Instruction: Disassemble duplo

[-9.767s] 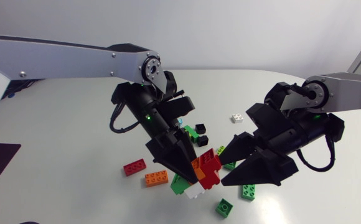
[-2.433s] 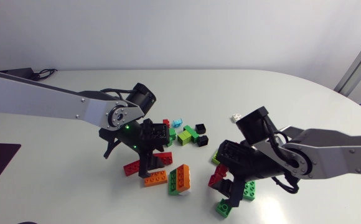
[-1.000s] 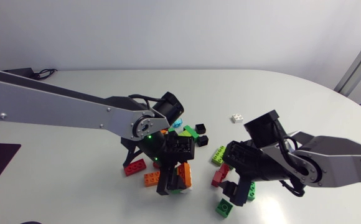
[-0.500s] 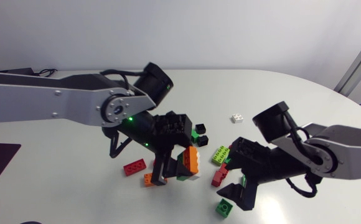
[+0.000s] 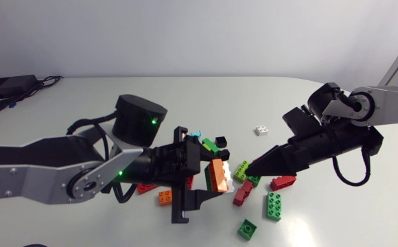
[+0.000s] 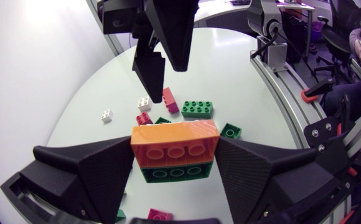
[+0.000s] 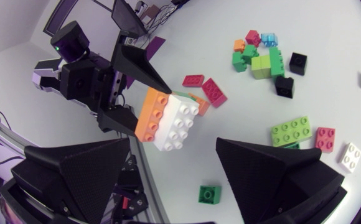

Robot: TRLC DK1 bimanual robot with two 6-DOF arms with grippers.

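The duplo stack [image 6: 175, 140], an orange brick joined to a white one with a green one on the other side, is lifted clear of the worktop [image 5: 82, 103] near its middle. The left hand [image 6: 175, 158] is clenched on it, one broad finger pressed against each end, with the studs of the orange brick facing the right arm.

The right hand [image 7: 173, 155] is to the right of the stack and apart from it. Its fingers are spread wide with nothing between them, and their tips point toward the stack.

Loose bricks lie on the worktop below and around both hands. A lime brick [image 5: 242, 170] sits just under the right hand's tips, with a red brick [image 5: 242, 193] nearer and a second red brick [image 5: 283, 182] to its right. A long green brick [image 5: 274, 205] and a small green brick [image 5: 247, 228] lie at the near side. An orange brick [image 5: 166, 197] is near the left hand. Farther back are a black brick [image 5: 220, 141], a light blue brick [image 5: 195, 134], and, well apart to the right, a small white brick [image 5: 261, 130].
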